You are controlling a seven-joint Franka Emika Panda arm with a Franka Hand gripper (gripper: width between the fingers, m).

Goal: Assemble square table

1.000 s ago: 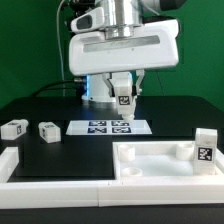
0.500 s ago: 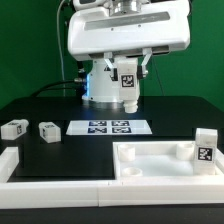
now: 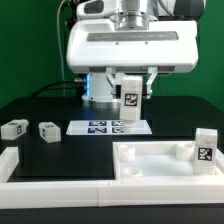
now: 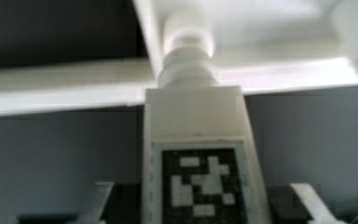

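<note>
Above the marker board, exterior view: claw clenched on a leg, tag toward the camera, hanging clear of the marker board.
Change, exterior view: within the last second the leg has lifted higher and come nearer the camera, drifting to the exterior view's right.
Tabletop, exterior view: tabletop lies on the surface at the exterior view's right, well apart from the held leg. A corner leg stands at its near right corner; whether it is seated, I cannot tell.
Loose legs, exterior view: loose legs lie at the exterior view's left, untouched.
Grip, wrist view: leg fills the middle, stud pointing away, dark fingers pressing both sides beside its tag.
Beyond the stud, wrist view: blurred white bands, probably tabletop rim; not certain.
Meaning: pick-up looks done and the carry is under way; the stud must next line up over a free corner socket.
</note>
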